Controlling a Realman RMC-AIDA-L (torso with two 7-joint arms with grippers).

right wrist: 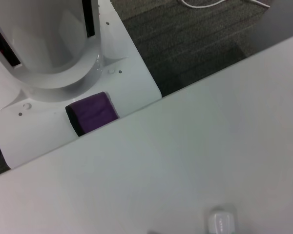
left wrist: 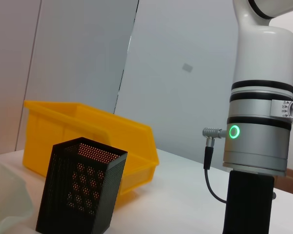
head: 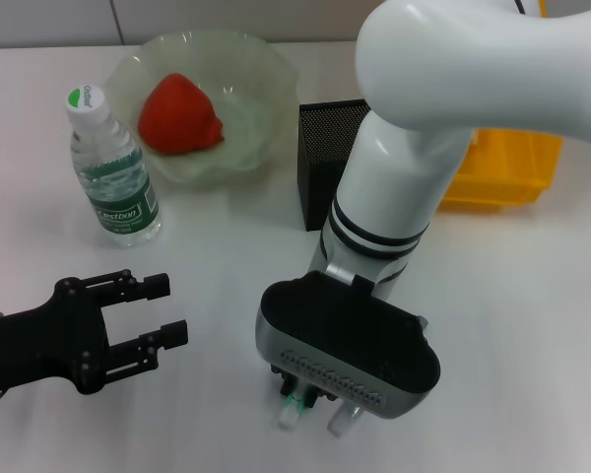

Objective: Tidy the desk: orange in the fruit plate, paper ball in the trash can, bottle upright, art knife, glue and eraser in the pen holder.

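The orange (head: 180,114), reddish in colour, lies in the pale green fruit plate (head: 261,74) at the back. A clear bottle (head: 113,168) with a white cap stands upright left of the plate. The black mesh pen holder (head: 325,163) (left wrist: 80,187) stands mid-table. My left gripper (head: 167,310) is open and empty at the front left. My right gripper (head: 315,399) hangs low at the table's front edge. Two small white ends (head: 289,416), one with green on it, stick out under it. A white object (right wrist: 220,222) shows in the right wrist view. Paper ball, art knife and eraser are out of view.
A yellow bin (head: 502,168) (left wrist: 88,131) stands behind and right of the pen holder. My right arm (left wrist: 259,146) rises from the table's middle and hides part of the pen holder. The robot base with a purple block (right wrist: 92,113) lies just past the table's front edge.
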